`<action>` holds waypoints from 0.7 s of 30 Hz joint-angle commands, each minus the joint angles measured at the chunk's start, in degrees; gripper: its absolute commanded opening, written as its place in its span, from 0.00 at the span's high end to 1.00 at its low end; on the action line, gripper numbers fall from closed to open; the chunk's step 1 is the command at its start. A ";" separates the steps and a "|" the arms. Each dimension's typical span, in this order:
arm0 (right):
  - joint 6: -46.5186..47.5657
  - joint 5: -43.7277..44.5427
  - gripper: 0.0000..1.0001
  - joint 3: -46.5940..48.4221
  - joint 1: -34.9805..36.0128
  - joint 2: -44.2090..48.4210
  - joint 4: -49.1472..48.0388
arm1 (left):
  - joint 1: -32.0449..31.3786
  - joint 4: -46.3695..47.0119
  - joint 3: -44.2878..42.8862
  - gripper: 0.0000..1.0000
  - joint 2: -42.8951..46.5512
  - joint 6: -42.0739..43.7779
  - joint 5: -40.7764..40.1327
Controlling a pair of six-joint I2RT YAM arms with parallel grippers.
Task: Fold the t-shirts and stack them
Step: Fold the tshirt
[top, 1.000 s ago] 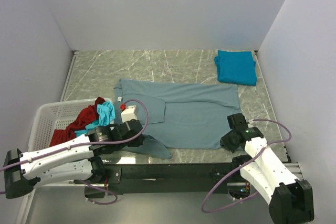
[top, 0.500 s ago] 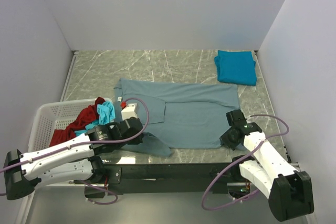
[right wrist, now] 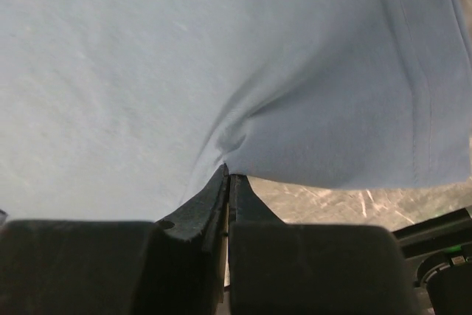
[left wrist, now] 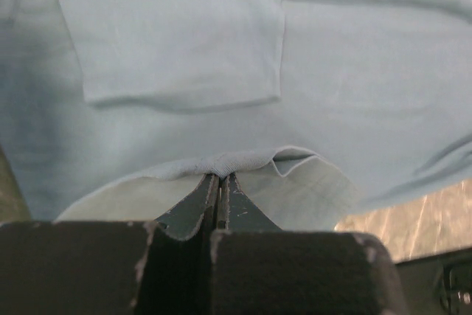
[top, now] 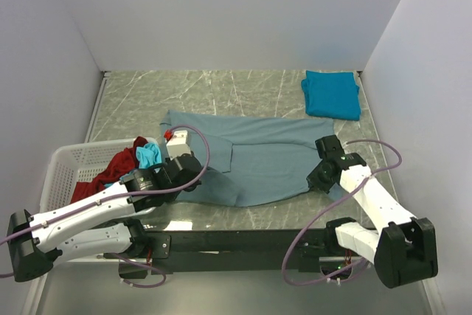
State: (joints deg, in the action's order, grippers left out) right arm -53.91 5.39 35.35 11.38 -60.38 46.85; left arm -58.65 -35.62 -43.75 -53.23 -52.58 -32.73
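A large dusty grey-blue t-shirt (top: 258,154) lies spread across the middle of the table. My left gripper (top: 190,170) is shut on its near hem at the left (left wrist: 221,164), lifting the edge so the pale inside shows. My right gripper (top: 318,173) is shut on its near hem at the right (right wrist: 228,154). A brighter teal-blue t-shirt (top: 332,94) lies folded at the back right. A red t-shirt (top: 107,175) and a turquoise one (top: 150,156) lie bunched in the basket.
A white lattice laundry basket (top: 63,175) stands at the left edge of the table. White walls close the table on the left, back and right. The table's dark front rail (top: 243,241) runs along the near edge.
Both grippers have moved away from the near edge toward the back, carrying the grey-blue shirt's near hem with them. The bottom part of the shirt has drawn up over itself.
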 commanded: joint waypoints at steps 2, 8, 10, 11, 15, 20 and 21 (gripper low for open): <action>2.75 1.73 1.00 4.89 -0.04 -2.90 -2.55 | 1.26 8.36 -1.34 0.99 0.68 4.84 -6.37; 4.78 1.12 1.00 9.99 -0.39 -8.08 -4.49 | 3.54 14.77 -2.57 0.99 -2.48 9.59 -9.53; 5.83 1.12 1.00 10.96 -0.65 -9.49 -4.92 | 4.07 15.75 -3.01 0.99 -3.45 11.08 -10.33; 6.18 1.12 1.00 12.01 -0.74 -10.02 -5.01 | 4.68 16.27 -3.36 0.99 -4.24 11.44 -10.60; 7.24 0.51 1.00 13.69 -1.62 -12.04 -6.07 | 7.06 20.57 -3.54 0.99 -5.56 14.43 -10.25; 8.73 -0.20 1.00 16.67 -2.32 -15.29 -6.60 | 10.48 23.75 -4.06 0.99 -7.23 17.59 -9.90; 9.00 -0.29 1.00 17.11 -2.24 -15.73 -6.68 | 11.01 24.01 -4.15 0.99 -7.41 17.94 -9.90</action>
State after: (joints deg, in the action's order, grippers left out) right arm -46.70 4.89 48.88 9.58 -74.81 41.91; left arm -49.36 -16.53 -45.15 -60.27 -38.13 -41.41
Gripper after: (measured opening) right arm 0.009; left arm 0.015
